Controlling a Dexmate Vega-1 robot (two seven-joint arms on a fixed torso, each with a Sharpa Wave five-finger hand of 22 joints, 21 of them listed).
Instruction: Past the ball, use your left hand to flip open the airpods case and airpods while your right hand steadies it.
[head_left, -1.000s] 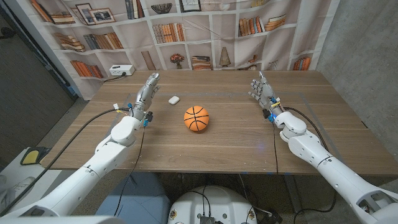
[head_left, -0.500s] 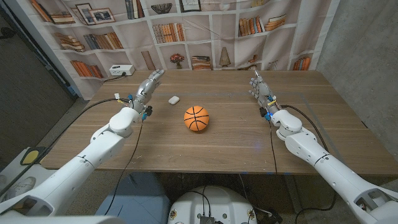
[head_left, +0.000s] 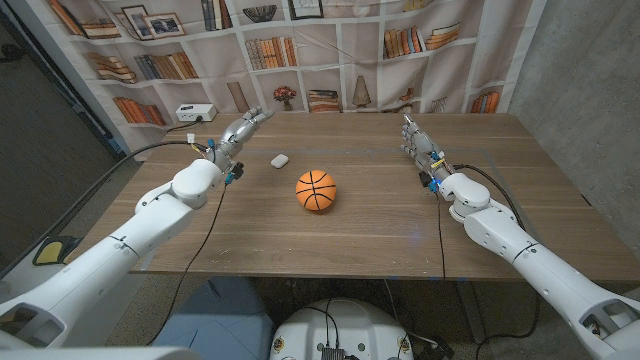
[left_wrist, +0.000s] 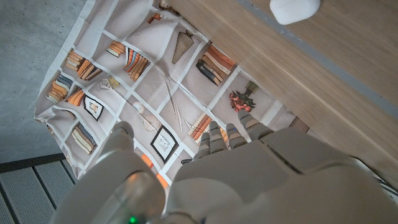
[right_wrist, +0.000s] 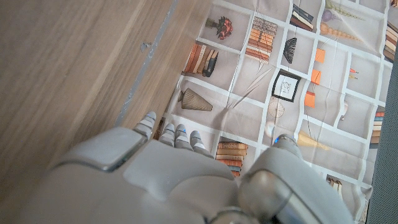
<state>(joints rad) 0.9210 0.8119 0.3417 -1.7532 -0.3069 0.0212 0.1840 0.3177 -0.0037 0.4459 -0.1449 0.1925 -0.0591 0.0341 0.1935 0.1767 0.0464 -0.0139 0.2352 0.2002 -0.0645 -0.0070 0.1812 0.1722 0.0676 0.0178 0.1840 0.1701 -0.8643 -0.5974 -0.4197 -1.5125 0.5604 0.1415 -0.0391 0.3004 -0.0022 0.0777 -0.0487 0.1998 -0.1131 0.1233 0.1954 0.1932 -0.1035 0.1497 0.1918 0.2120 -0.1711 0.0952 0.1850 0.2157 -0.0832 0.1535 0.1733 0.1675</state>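
A small white airpods case (head_left: 279, 160) lies closed on the wooden table (head_left: 360, 230), beyond and left of the orange basketball (head_left: 316, 190). The case (left_wrist: 295, 9) also shows at the edge of the left wrist view. My left hand (head_left: 240, 131) hovers left of the case, fingers stretched out toward the far edge, holding nothing. My right hand (head_left: 417, 140) is at the far right of the table, well away from the case, fingers extended and empty. Both wrist views show the palms of my left hand (left_wrist: 230, 168) and my right hand (right_wrist: 155, 168).
A bookshelf-printed backdrop (head_left: 300, 60) hangs behind the table's far edge. A white power box (head_left: 195, 113) sits past the far left corner. Bare wood surrounds the ball on the near side.
My left hand has moved toward the far edge and leaned over toward the case. My right hand has moved slightly farther away and turned edge-on. Ball and case have stayed put.
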